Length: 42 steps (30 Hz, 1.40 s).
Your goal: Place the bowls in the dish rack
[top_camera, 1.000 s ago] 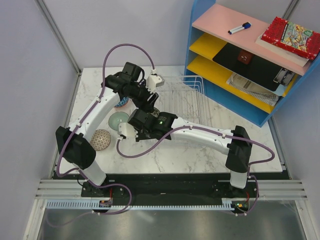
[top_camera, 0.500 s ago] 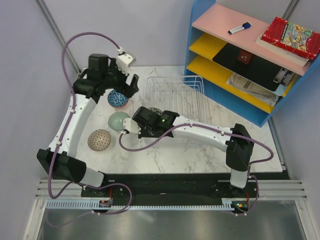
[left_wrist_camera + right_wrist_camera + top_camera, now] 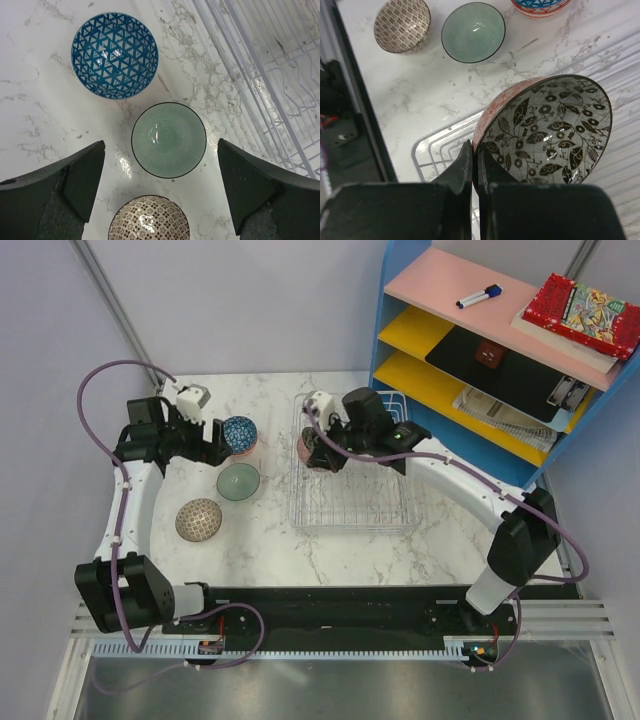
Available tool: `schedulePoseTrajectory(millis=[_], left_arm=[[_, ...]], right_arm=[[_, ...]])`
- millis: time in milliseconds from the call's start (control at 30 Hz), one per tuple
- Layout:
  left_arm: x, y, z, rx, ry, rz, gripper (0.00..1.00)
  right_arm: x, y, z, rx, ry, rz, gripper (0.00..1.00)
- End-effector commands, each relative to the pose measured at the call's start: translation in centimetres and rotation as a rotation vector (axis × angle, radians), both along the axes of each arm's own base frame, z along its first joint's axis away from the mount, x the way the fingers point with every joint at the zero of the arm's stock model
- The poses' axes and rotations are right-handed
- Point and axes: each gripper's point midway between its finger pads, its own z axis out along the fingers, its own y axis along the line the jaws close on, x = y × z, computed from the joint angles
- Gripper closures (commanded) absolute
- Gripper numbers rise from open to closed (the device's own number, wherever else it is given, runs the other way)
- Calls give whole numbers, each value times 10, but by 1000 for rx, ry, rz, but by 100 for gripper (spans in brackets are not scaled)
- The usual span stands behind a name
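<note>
My right gripper (image 3: 475, 155) is shut on the rim of a red bowl with a black leaf pattern inside (image 3: 545, 130), holding it tilted over the wire dish rack (image 3: 437, 145); from above the bowl (image 3: 312, 450) hangs at the rack's (image 3: 350, 508) far left. My left gripper (image 3: 160, 192) is open and empty, held above three bowls on the marble: a blue triangle-patterned bowl (image 3: 114, 55), a pale green bowl (image 3: 169, 139) and a brown-patterned bowl (image 3: 149, 220). From above they show as blue (image 3: 239, 434), green (image 3: 239, 481) and brown (image 3: 199, 520), with the left gripper (image 3: 212, 440) beside the blue one.
A blue shelf unit (image 3: 480, 360) with pink and yellow shelves stands at the back right, close behind the rack. The left wall post (image 3: 115, 310) is near the left arm. The table's near edge runs in front of the rack.
My right arm has swung from the table's middle to the rack's far left with the red bowl in it. My left arm has drawn back to the left, beside the blue bowl.
</note>
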Motion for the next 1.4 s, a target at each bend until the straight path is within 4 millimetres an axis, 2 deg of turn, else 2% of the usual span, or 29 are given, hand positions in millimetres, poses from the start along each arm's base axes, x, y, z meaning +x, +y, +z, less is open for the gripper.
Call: schedulePoseTrajectory(millis=[0,67,100,133,200,233,300,333,467,733,967,1100,1367], left_arm=[[-8,6,15,-27,-113,-29,0],[-12,13,11,-24,-115,-13,0],[-15,15,3,-26,-105,-7,0],[-17,17,1,-22,-104,-4,0],[-20,21,-3,-23,-105,10,0],[-21,25,-4,-26,-104,21,0],[-25,25,-9,-34,-98,22,0],[-26,26,-10,-33,-99,28,0],[-28,27,-11,-27,-104,29,0],[-25,28,-5,-24,-121,22,0],[-24,28,-6,-18,-127,14,0],[-23,27,-10,-20,-126,8,0],[-16,30,-20,-16,-109,7,0]], right_arm=[[-23,10,61,419,296,110,100],[-20,10,76,522,310,144,100],[-25,4,65,544,383,144,100],[-26,5,85,641,395,163,100],[-29,0,91,734,416,199,100],[-34,-2,96,772,526,184,100],[-32,-5,91,822,588,178,100],[-36,-9,104,875,602,203,100],[-23,-17,94,910,618,150,100],[-16,-32,68,1001,673,55,100],[2,-37,45,1028,694,-121,100],[13,-38,38,1040,702,-179,100],[35,-32,8,1035,776,-275,100]])
